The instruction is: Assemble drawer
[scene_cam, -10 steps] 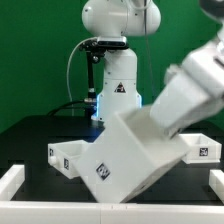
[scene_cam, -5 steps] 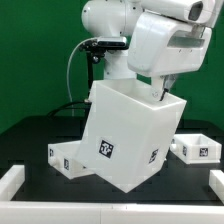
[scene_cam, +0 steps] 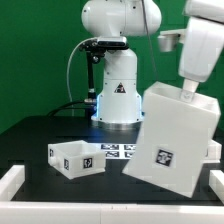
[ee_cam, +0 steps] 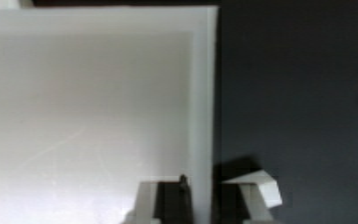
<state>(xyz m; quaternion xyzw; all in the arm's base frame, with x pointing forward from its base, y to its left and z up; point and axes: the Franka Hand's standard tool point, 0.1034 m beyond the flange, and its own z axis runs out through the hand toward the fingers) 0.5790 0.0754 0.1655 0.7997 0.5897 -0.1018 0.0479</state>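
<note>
Green backdrop behind a black table [scene_cam: 30, 135], with the white base of the robot arm [scene_cam: 118, 95] standing at twelve o'clock from the table's middle in the exterior view.

At about eight o'clock from that middle sits the drawer [scene_cam: 72, 160], a small, shallow white box with its open top facing up. It rests flat on the table, with a black-and-white square tag on the side facing the camera. Nothing touches it.

Just beside the drawer, toward three o'clock, a thin white marker board [scene_cam: 120, 150] lies flat on the table.

At four o'clock a large box [scene_cam: 170, 130], tall and white, fills much of the scene. It is tilted, its top leaning toward two o'clock, and a square tag [scene_cam: 163, 157] shows on its front face. Whether its lower edge touches the table cannot be told. It is near the drawer but apart from it.

The arm comes down from one o'clock, and the gripper [scene_cam: 187, 92] meets the box's top edge. In the wrist view the two fingers [ee_cam: 158, 205] sit close together on either side of the box's thin wall, pinching it.
</note>
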